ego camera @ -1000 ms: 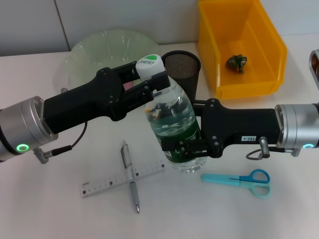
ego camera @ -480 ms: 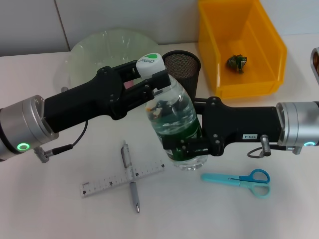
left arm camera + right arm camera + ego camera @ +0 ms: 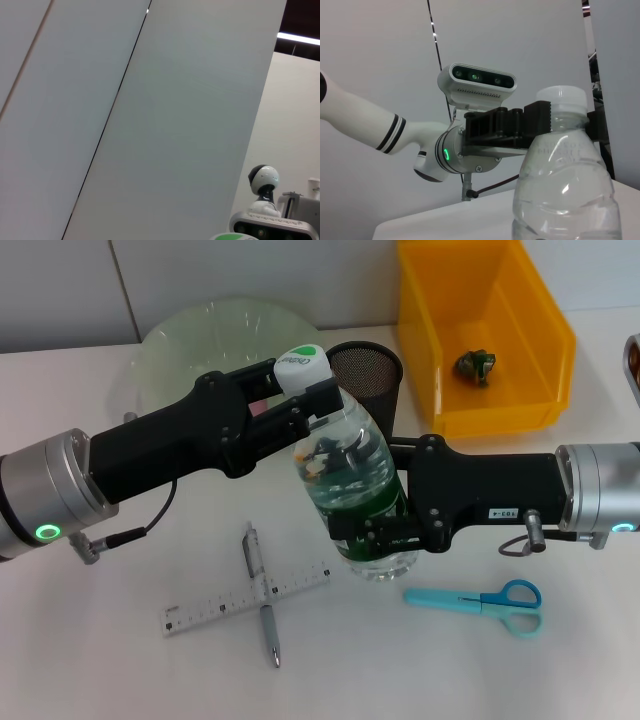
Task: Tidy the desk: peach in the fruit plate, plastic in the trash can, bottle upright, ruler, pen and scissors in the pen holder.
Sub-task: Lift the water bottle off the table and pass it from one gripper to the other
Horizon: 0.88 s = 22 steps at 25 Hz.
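clear bottle [image 3: 352, 495] between two pincers, left pincer [image 3: 318, 400], right pincer [image 3: 372, 538].

This looks like a robot lab or test room, not a home. The work is laid out on a plain white table [image 3: 120, 680] with bare grey wall panels [image 3: 250, 270] behind it. A yellow plastic storage bin [image 3: 483, 340], the kind used in workshops, stands at the back of the table. In the left wrist view, big flat grey panels [image 3: 165, 115] fill most of the picture, and past them the white joints of the right arm show beside some grey equipment [image 3: 272, 227]. A strip light [image 3: 298, 38] glows on a dark ceiling. In the right wrist view, the room has the same plain grey walls [image 3: 380, 45].
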Tool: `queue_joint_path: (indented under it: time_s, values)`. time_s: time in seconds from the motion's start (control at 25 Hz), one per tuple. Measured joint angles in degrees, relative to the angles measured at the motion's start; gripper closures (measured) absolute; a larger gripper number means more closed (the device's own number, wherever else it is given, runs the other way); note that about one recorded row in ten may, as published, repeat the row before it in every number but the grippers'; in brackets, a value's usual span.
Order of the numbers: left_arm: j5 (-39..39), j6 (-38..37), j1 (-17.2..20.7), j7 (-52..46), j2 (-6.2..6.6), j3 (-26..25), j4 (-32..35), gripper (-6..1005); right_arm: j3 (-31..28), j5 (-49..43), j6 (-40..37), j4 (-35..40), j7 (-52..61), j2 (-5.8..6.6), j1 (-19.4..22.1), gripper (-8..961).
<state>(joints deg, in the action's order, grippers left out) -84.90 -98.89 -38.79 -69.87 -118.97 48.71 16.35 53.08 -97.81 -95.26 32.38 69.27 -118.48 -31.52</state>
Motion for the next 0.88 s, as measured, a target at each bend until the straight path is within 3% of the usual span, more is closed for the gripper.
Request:
queue_joint_path:
  time_s: [0.88]
  values:
    - [0.18,0.82,-0.17,-0.20,0.33,0.51,0.23,554,0.00,-1.57,0.27,2.68,2.02,0.12,-0.37,188]
